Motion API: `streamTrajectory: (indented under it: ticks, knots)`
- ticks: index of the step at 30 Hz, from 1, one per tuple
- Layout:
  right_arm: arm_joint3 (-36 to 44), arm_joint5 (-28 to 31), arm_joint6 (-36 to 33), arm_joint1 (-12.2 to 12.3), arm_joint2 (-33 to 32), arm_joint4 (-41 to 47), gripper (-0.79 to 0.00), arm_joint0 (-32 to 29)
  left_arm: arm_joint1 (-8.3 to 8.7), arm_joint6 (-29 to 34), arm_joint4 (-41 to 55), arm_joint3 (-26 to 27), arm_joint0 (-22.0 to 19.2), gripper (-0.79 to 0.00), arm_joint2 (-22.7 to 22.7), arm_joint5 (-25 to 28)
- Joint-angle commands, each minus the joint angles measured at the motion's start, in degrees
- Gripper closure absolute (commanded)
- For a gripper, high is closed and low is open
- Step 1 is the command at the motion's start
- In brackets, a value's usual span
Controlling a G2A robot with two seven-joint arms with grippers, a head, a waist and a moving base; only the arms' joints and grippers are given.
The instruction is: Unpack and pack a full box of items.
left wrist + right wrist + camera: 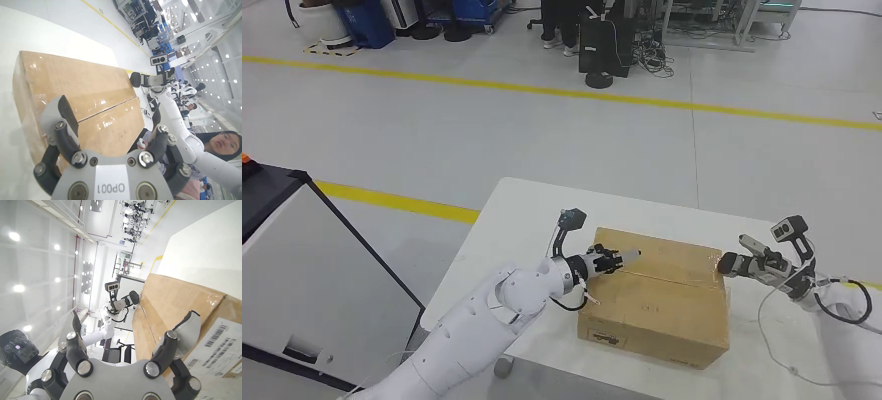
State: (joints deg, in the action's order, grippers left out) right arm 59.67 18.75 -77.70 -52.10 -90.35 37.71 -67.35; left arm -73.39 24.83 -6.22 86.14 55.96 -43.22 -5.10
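Note:
A brown cardboard box (662, 297) lies in the middle of the white table (517, 215), flaps down, with shiny clear tape along the centre seam (105, 109). My left gripper (609, 262) (111, 115) is open at the box's left end, level with the top edge, one fingertip (66, 111) over the seam. My right gripper (729, 264) (132, 321) is open at the opposite end, one finger (189, 323) beside the end face that carries a white barcode label (217, 344). Each wrist view shows the other gripper at the box's far end: right gripper (136, 80), left gripper (133, 297).
A black-framed white cabinet (292, 270) stands left of the table. A thin white cable (777, 345) trails over the table's right side near the right arm. Bare tabletop lies behind the box and to its left.

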Motion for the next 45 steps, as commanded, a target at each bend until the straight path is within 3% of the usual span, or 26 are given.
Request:
streamTrajectory:
  ticks: [1,12,23,29,36,45]
  knots:
    - [0.02,0.05,0.01,0.05,-0.18,0.05,-0.785,-0.09,-0.11,0.68,-0.29,0.01,0.01,-0.785,0.07,-0.95]
    - [0.58,0.75,-1.15,0.72,-3.85,2.86,-0.785,-1.63,-0.32,3.94,0.26,0.62,0.78,-0.785,-1.41,-2.74]
    - [-1.93,-1.91,-2.34,1.73,-8.78,5.76,-0.785,-3.01,-0.24,4.56,-0.75,4.78,2.09,-0.785,-3.46,-1.78]
    - [-1.93,-1.91,-2.34,1.73,-8.78,5.76,-0.785,-3.01,-0.79,7.71,1.26,2.91,0.97,-0.785,-3.05,-5.75]
    - [-1.93,-1.91,-2.34,1.73,-8.78,5.76,-0.785,-3.01,-1.74,7.56,3.05,2.35,-0.32,-0.785,-2.24,-6.19]
    - [-1.93,-1.91,-2.34,1.73,-8.78,5.76,-0.785,-3.01,-1.78,7.75,3.22,2.28,-0.41,-0.785,-2.23,-6.26]
